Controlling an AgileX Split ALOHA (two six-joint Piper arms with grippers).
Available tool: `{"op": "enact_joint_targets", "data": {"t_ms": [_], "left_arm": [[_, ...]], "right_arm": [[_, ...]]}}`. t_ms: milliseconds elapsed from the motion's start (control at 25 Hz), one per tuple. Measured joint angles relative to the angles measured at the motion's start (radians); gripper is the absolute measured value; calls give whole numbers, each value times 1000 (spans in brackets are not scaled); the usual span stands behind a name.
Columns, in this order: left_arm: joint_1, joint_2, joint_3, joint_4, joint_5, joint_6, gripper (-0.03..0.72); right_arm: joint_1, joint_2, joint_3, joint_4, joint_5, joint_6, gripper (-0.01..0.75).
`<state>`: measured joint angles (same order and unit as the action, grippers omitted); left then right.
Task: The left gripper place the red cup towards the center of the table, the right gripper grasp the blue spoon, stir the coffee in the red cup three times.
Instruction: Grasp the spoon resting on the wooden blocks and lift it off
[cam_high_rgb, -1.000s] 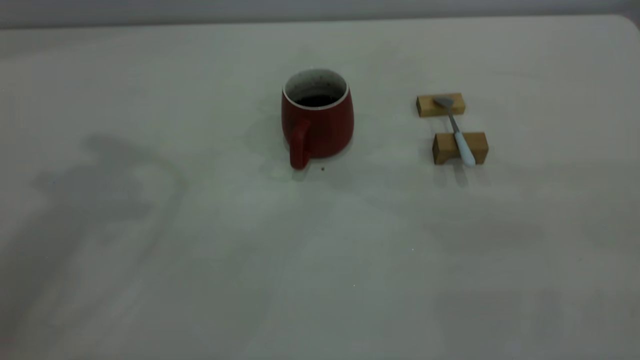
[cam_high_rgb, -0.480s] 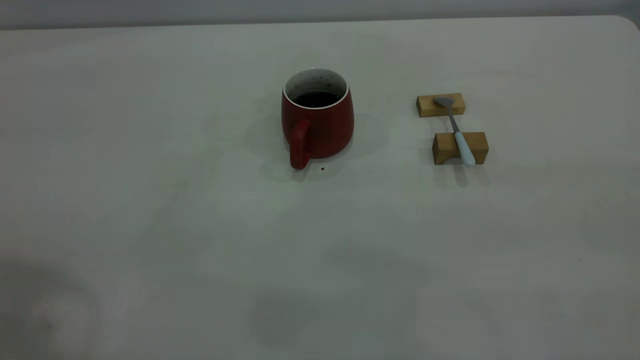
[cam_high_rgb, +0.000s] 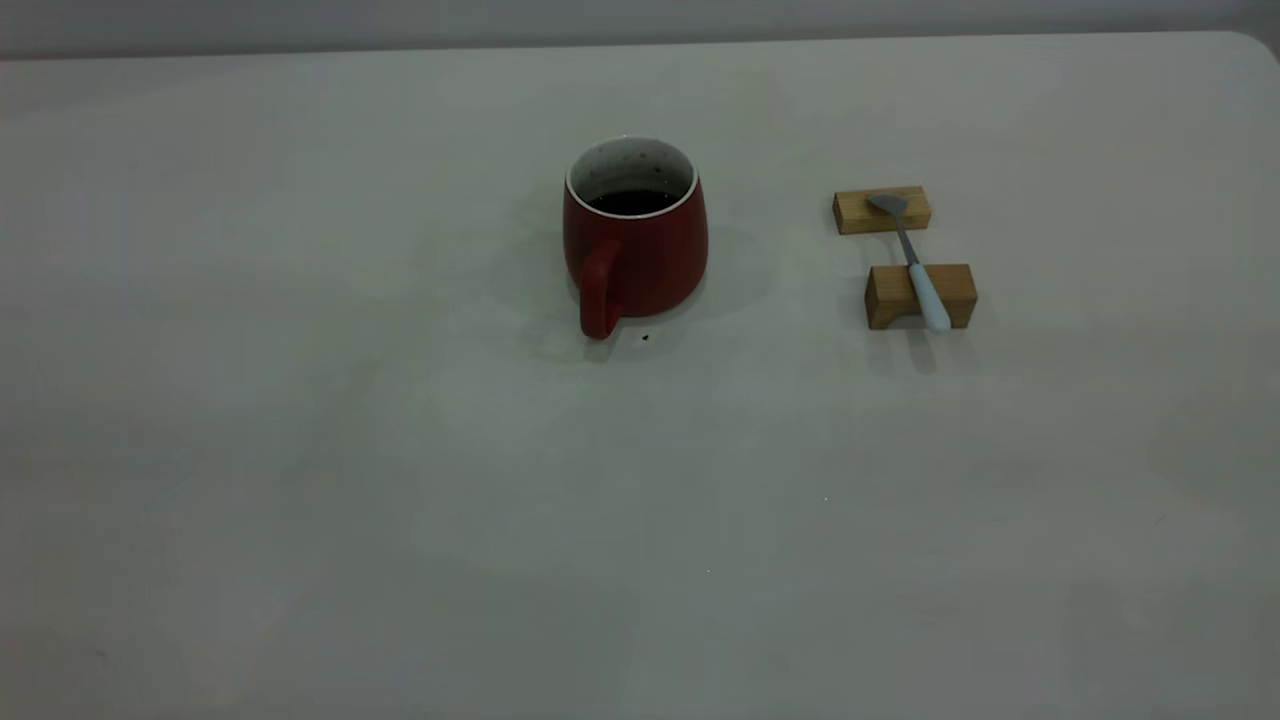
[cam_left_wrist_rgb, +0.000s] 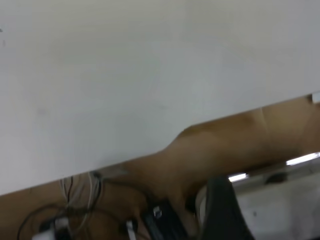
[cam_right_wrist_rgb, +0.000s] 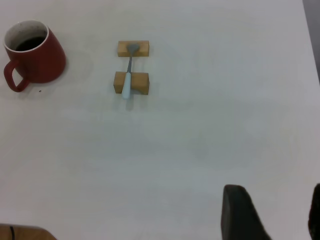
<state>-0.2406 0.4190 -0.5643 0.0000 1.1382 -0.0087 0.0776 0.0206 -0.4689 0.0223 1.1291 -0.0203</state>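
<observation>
Red cup (cam_high_rgb: 635, 245) upright on table (cam_high_rgb: 400, 500), blue spoon (cam_high_rgb: 915, 265) across two wooden blocks (cam_high_rgb: 920, 296), right end effector (cam_right_wrist_rgb: 272, 212) fingers apart.

Open table (cam_high_rgb: 400, 500) on every side of the red cup (cam_high_rgb: 634, 240), standing upright near the middle with handle toward the near edge. To its right, well apart, two wooden blocks (cam_high_rgb: 900, 255) carrying the blue spoon (cam_high_rgb: 920, 280) laid across them, neck bridging the gap between. Clear lane between cup and blocks. Wide bare surface in front. Only a tiny dark speck (cam_high_rgb: 645, 338) beside the cup's base
</observation>
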Motion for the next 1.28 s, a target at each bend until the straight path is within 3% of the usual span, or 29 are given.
{"op": "enact_joint_targets", "data": {"t_ms": [160,520,1040,1280], "left_arm": [[0,-120,71,-7,-10,0,551],[7,-312,78,-10,-14,0,551],[215,-386,78,-10,-12,0,551],[273,-429,78,-10,-10,0,551]], "right_arm": [[0,0,0,0,0,0,367],[0,0,0,0,0,0,366],[0,0,0,0,0,0,366],[0,0,0,0,0,0,366]]}}
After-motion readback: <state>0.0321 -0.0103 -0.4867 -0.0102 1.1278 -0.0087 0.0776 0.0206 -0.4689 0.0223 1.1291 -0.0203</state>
